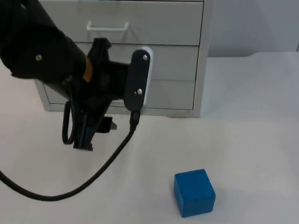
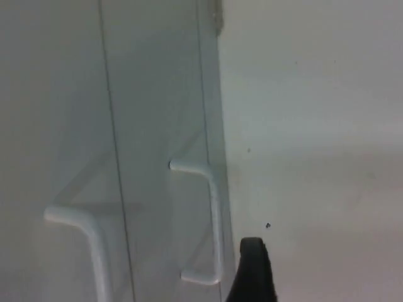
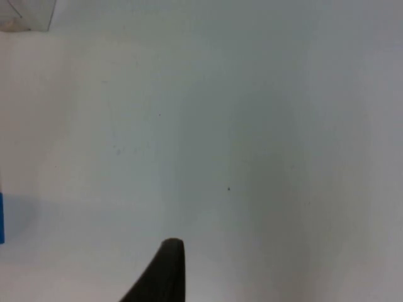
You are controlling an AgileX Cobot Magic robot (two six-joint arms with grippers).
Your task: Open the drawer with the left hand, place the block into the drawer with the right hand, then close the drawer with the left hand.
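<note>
1. The white drawer cabinet [image 1: 154,51] is the landmark here. All its drawers look shut, so the step in hand is the first one — opening a drawer with the left arm.
2. The left gripper [image 1: 91,133] hangs just in front of the cabinet's lower drawers, close to the table [image 1: 243,130]. From these views I cannot tell whether it is open or closed, and it grips nothing I can make out.
3. In the left wrist view two white handles are near: the lower drawer handle [image 2: 204,220] just beside the black fingertip [image 2: 252,270], not touching it.
4. The blue block [image 1: 194,192] sits on the table well in front of the cabinet, toward its right side, untouched.
5. The right gripper [image 3: 167,270] waits over bare table, with a sliver of blue at the edge of its view; its state is not readable either.
6. Next move, as I judge it — bring the left gripper onto a handle, close on it squarely, then pull straight out from the cabinet.
</note>
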